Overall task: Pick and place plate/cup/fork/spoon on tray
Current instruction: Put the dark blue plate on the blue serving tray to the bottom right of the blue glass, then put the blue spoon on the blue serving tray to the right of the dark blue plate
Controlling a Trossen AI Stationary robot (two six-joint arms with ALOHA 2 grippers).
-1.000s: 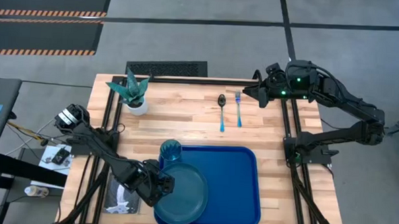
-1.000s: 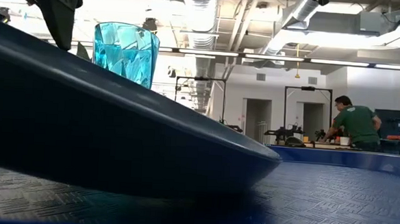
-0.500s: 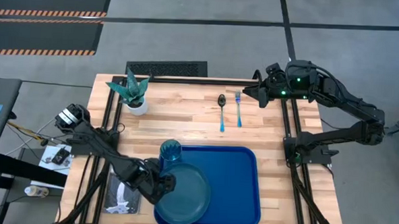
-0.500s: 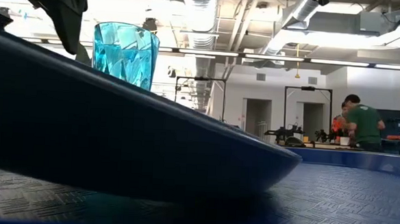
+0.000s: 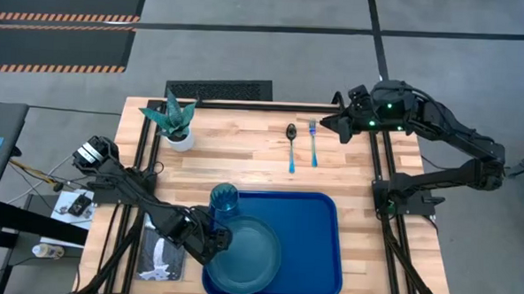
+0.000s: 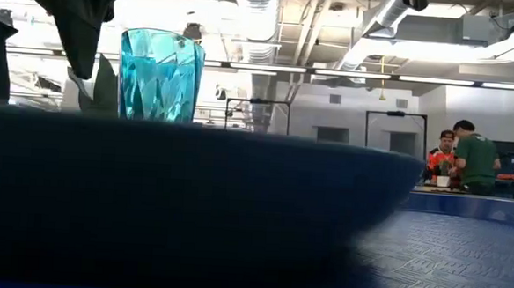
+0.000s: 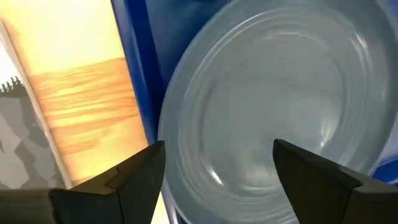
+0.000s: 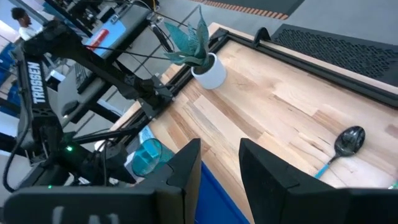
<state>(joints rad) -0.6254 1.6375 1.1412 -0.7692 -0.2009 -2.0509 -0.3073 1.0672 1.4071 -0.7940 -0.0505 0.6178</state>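
High view: plate (image 5: 244, 253) and cup (image 5: 224, 200) on tray (image 5: 315, 247), left gripper (image 5: 215, 241) at the plate's left edge; spoon (image 5: 291, 144) and fork (image 5: 314, 140) on table (image 5: 235, 150) near right gripper (image 5: 329, 123). Left wrist: jaws wide apart over plate, gripping nothing. Right wrist: jaws partly apart, empty. Low view: two people far back.

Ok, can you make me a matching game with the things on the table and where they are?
Things:
1. plate
2. cup
3. spoon
4. plant

Places:
A. in a white pot near the table's far left corner
B. lying on the bare wood next to the fork
C. standing at the far left corner of the tray
D. lying flat in the tray, in front of the left gripper

Pairs: 1-D, 2-C, 3-B, 4-A
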